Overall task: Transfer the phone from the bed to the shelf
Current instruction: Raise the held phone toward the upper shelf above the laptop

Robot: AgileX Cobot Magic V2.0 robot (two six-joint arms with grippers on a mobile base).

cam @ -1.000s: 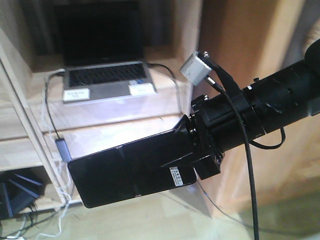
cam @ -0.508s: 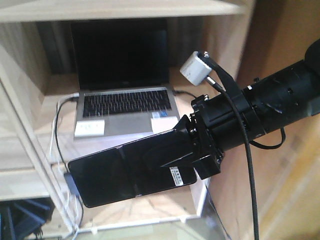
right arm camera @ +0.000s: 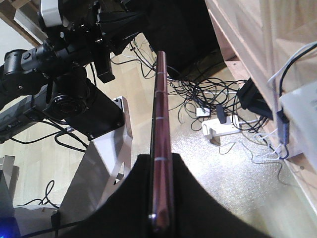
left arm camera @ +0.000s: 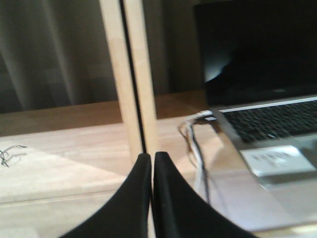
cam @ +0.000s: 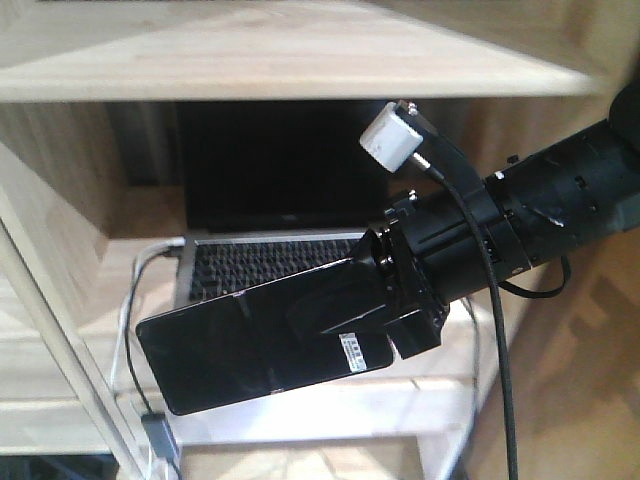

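Two black grippers to note. For right gripper (cam: 375, 300): clamped on one end of thin glossy black rectangular phone (cam: 250, 345), held tilted in mid-air, in front of pale natural-wood shelf (cam: 300, 50) and open silver laptop with black screen (cam: 270, 180). Small white sticker (cam: 352, 352) near gripped end, print too small to read. For left gripper (left arm camera: 151, 163): fingers pressed together on nothing, above shelf board. White label (left arm camera: 277, 159) on laptop palm rest, writing blurred.
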